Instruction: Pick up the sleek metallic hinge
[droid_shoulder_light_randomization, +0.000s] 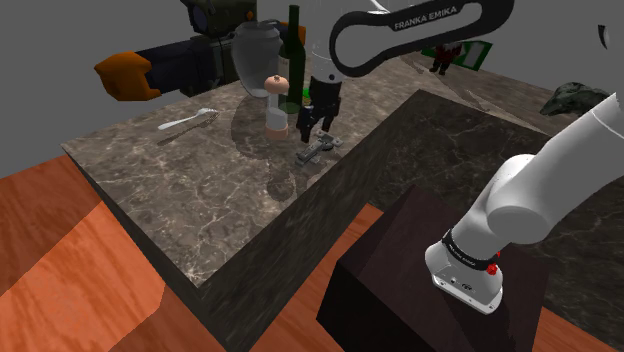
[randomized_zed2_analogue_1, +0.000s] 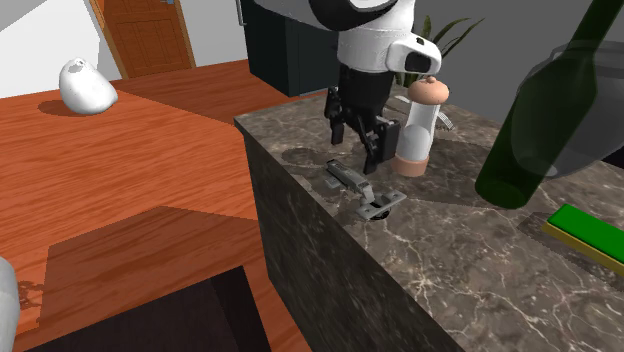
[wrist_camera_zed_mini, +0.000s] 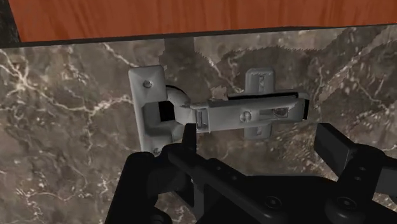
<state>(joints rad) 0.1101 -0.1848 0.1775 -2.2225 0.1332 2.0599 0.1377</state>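
Observation:
A grey metal hinge (wrist_camera_zed_mini: 216, 114) lies flat on the dark marble counter (droid_shoulder_light_randomization: 200, 200), close to the counter's edge. It has a cup plate at one end and a long arm with a cross plate. In the shoulder view the hinge (droid_shoulder_light_randomization: 318, 150) lies just below my black gripper (droid_shoulder_light_randomization: 313, 130). In the second exterior view the gripper (randomized_zed2_analogue_1: 358, 138) hangs a short way above the hinge (randomized_zed2_analogue_1: 362, 190). The gripper (wrist_camera_zed_mini: 261, 149) is open, its fingers (wrist_camera_zed_mini: 336, 145) set apart along the hinge's arm and touching nothing.
A white bottle with a peach cap (randomized_zed2_analogue_1: 420, 125) stands right behind the gripper. A dark green bottle (droid_shoulder_light_randomization: 292, 55), a grey vase (droid_shoulder_light_randomization: 258, 55) and a fork (droid_shoulder_light_randomization: 188, 122) stand farther back. A green box (randomized_zed2_analogue_1: 590, 232) lies on the counter. Wooden floor (randomized_zed2_analogue_1: 150, 150) lies below.

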